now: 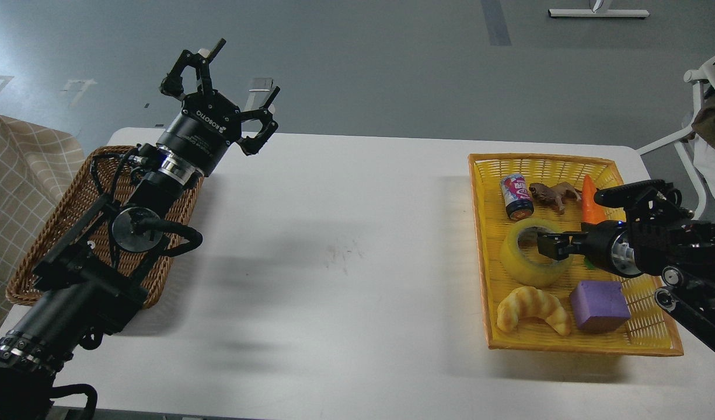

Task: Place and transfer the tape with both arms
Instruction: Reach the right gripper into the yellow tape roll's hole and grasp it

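Note:
The tape [522, 263], a wide translucent yellow roll with a pale core, lies flat in the yellow basket [481, 245] at the right. My right gripper [547, 244] reaches in from the right and sits over the roll's far-right rim and hole; its fingers are dark and cannot be told apart. My left gripper [246, 69] is open and empty, held high above the table's far left corner, beyond the brown wicker basket [48, 245].
The yellow basket also holds a small can [516, 196], a brown toy animal [553, 192], an orange carrot [589, 201], a croissant [532, 309] and a purple block [599, 306]. The white table [345, 262] lies between the two baskets.

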Robot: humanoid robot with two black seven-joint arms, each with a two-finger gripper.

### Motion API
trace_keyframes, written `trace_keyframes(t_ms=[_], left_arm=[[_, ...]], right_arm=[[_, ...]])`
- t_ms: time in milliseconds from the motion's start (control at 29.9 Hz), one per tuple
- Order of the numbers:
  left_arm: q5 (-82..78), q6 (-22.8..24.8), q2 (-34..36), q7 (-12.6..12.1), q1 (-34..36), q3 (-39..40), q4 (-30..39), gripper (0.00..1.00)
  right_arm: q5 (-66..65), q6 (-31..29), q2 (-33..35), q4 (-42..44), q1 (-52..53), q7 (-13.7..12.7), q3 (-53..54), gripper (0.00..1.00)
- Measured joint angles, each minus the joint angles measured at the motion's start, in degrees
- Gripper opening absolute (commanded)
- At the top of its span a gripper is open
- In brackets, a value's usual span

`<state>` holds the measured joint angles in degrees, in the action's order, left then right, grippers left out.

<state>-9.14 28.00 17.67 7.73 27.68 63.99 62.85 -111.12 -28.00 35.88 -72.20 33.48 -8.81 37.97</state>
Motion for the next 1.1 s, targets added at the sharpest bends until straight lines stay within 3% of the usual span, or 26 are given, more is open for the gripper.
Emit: trace_keyframes(t_ms=[501, 635, 702, 769, 869, 1003, 1103], left_arm=[[0.00, 0.00, 0.03, 0.00, 0.09, 0.00, 0.00, 0.98], [0.00, 0.00, -0.05, 0.00, 0.09, 0.00, 0.00, 0.98], [0.00, 0.00, -0.08, 0.00, 0.10, 0.00, 0.00, 0.98], [0.00, 0.00, -0.09, 0.00, 0.09, 0.01, 0.00, 0.98], [0.00, 0.00, -0.09, 0.00, 0.10, 0.03, 0.05, 0.98], [0.06, 0.00, -0.03, 0.00, 0.09, 0.05, 0.09, 0.98], [0.05, 0.00, -0.09, 0.00, 0.10, 0.08, 0.09, 0.98]], right_arm=[[0.31, 0.00, -0.10, 0.30, -0.05, 0.47, -2.63, 0.72], [0.37, 0.00, -0.10, 0.37, -0.05, 0.47, -2.72, 0.62], [0.37, 0.00, -0.11, 0.38, -0.06, 0.47, -2.72, 0.44], [0.50, 0.00, -0.11, 0.39, -0.06, 0.47, -2.72, 0.33], [0.82, 0.00, -0.16, 0.39, 0.05, 0.47, -2.69, 0.28], [0.90, 0.00, -0.19, 0.39, 0.36, 0.47, -2.60, 0.04], [0.96, 0.00, -0.19, 0.39, 0.49, 0.47, -2.60, 0.00]])
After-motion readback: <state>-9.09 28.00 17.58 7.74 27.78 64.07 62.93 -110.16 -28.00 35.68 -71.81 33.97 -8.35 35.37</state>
